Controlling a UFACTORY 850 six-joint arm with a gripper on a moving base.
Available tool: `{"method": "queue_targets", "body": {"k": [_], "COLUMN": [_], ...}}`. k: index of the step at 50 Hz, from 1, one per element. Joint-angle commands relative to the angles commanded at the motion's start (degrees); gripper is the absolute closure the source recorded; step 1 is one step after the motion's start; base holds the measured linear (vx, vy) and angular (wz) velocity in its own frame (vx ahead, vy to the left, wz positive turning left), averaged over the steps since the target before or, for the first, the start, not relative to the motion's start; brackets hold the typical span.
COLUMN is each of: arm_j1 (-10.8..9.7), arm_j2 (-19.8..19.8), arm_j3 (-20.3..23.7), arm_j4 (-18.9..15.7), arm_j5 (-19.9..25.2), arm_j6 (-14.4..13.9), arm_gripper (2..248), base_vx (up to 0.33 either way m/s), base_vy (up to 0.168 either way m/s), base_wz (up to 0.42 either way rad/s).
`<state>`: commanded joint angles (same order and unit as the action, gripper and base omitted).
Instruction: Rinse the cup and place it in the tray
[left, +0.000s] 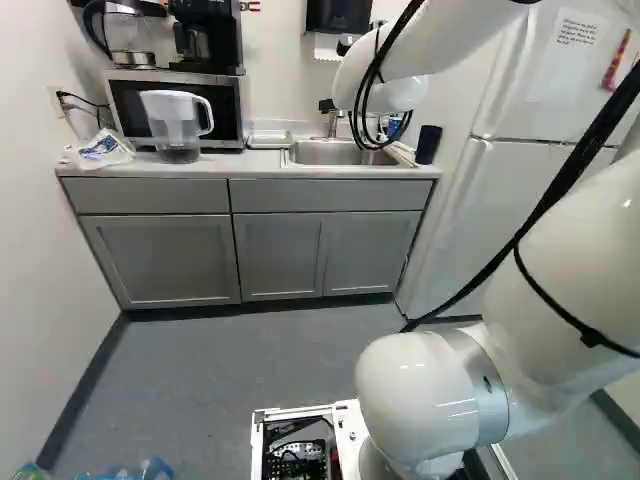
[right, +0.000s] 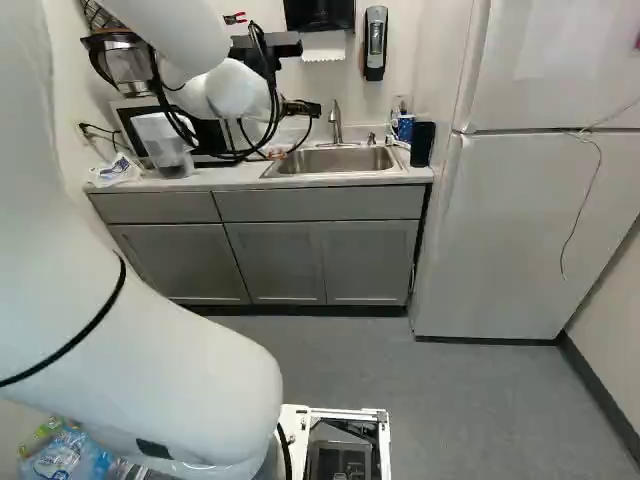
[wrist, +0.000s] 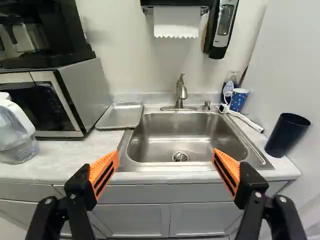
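In the right base view my gripper (right: 303, 109) is partly hidden behind the white wrist, up by the counter. In the wrist view the gripper (wrist: 166, 157) stands open, with nothing between its orange pads, facing the sink. A dark cup (wrist: 287, 134) stands on the counter beside the sink, near the fridge; it shows too as a dark cup (right: 422, 144) in the right base view. Behind it is a smaller blue patterned cup (wrist: 239, 100). The flat metal tray (wrist: 120, 116) lies between the microwave and the sink, with nothing on it.
The steel sink (wrist: 182, 137) has its faucet (wrist: 181, 92) at the back. Beside the tray stand a microwave (wrist: 55, 100) and a clear pitcher (left: 176, 125). A white brush-like item (wrist: 245, 120) lies along the sink's edge. The fridge (right: 520, 230) borders the counter; a soap dispenser (right: 375, 43) hangs above.
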<state>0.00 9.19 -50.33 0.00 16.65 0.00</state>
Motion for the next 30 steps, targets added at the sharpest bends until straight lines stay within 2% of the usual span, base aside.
{"method": "queue_targets", "body": {"k": [15, 30], "arm_j1": [0.0, 0.0], "arm_j2": [-0.3, -0.3], "arm_j3": [-2.0, -2.0], "arm_j4": [0.0, 0.0], "arm_j5": [-1.5, -1.5], "arm_j6": [0.0, 0.0], "arm_gripper": [3, 3], "base_vx": [0.0, 0.0], "base_vy": [0.0, 0.0], "base_wz": [0.0, 0.0]}}
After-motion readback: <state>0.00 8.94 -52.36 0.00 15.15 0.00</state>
